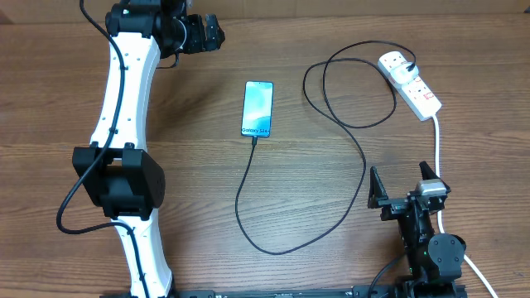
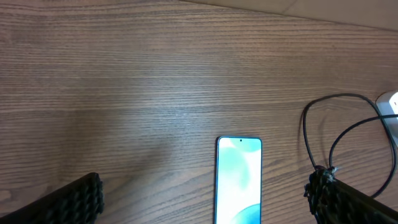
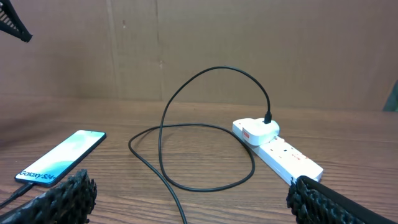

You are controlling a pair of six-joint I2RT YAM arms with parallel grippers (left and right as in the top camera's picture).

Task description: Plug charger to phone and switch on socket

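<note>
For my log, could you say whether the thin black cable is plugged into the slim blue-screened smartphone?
Apparently in: the black cable meets the smartphone at its text end; connector too small to confirm.

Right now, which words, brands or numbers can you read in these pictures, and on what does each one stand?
"Galaxy S24": small dark text near one end of the phone screen; anything after it is too small to tell.
On the socket, any label is too small to read.
No other text is readable.

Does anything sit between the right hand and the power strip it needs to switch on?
Nothing visible does. Only bare table lies between the open right hand and the power strip; its white cord runs alongside, and the black cable loops off to the side.
</note>
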